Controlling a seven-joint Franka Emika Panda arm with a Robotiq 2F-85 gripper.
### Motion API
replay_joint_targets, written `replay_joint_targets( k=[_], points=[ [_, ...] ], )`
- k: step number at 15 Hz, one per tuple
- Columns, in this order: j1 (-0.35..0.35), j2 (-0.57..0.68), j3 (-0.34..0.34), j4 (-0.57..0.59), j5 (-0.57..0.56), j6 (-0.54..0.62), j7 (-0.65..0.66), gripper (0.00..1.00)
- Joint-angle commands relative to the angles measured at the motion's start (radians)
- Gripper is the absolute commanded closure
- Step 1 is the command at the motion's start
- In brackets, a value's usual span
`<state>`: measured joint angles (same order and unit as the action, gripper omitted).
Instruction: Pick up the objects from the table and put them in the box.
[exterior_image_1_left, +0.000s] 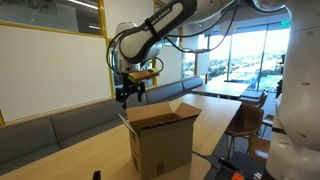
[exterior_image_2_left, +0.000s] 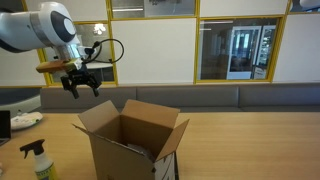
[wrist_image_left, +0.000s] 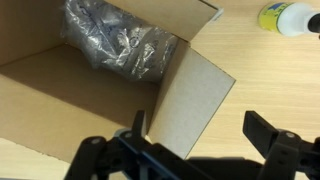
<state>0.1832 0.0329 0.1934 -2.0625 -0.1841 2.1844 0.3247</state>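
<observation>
Jaws spread wide with nothing between them. In the wrist view the dark fingers (wrist_image_left: 138, 125) frame one upright flap of the box (wrist_image_left: 60, 90), one finger over the carton's open interior and the other over the table (wrist_image_left: 270, 80) just beside it.

The gripper (exterior_image_1_left: 130, 94) hangs above the box (exterior_image_1_left: 160, 135), clear of its flaps and near the rear corner of its opening in both exterior views (exterior_image_2_left: 82, 86).

The box (exterior_image_2_left: 130, 140) stands upright on the table (exterior_image_1_left: 105, 155) with all four flaps open. Inside it, against the far wall in the wrist view, lies a crumpled silvery-grey wrapping (wrist_image_left: 115, 45); what it is cannot be told.

A spray bottle (exterior_image_2_left: 38, 160) with a yellow-green label stands on the table well apart from the box, and appears past the box's corner in the wrist view (wrist_image_left: 287, 17).

A dark bench (exterior_image_2_left: 250, 97) runs along the wall behind the box.
</observation>
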Motion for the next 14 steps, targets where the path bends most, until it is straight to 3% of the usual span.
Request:
replay_joint_targets(
  k=[1,14],
  points=[
    [0.033,0.089,0.018,0.12,0.036,-0.076,0.053,0.0],
    [0.212,0.292,0.041,0.345,0.086,-0.317,0.325,0.0]
  ],
)
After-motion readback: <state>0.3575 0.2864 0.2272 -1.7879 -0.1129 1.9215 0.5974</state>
